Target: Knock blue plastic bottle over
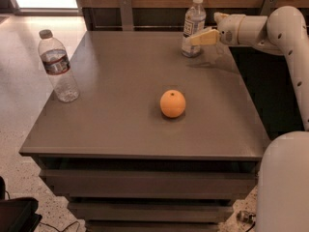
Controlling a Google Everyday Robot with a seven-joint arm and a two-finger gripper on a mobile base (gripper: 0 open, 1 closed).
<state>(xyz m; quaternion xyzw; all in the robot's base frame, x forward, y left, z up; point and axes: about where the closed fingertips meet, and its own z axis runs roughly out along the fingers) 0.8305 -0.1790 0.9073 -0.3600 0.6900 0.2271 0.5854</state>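
Observation:
The blue plastic bottle [194, 26] stands upright at the far right of the grey table [120, 129]; it is slim and clear with a white cap and a pale label. My gripper [199, 37] reaches in from the right on a white arm. It sits at the bottle's lower half, against or just in front of its right side. I cannot tell whether it touches the bottle.
A ribbed clear bottle [59, 66] with a grey cap and dark reddish band stands at the table's left edge. An orange [173, 103] lies near the middle. A wooden wall with metal brackets [125, 11] runs behind the table. My white base [285, 182] is at lower right.

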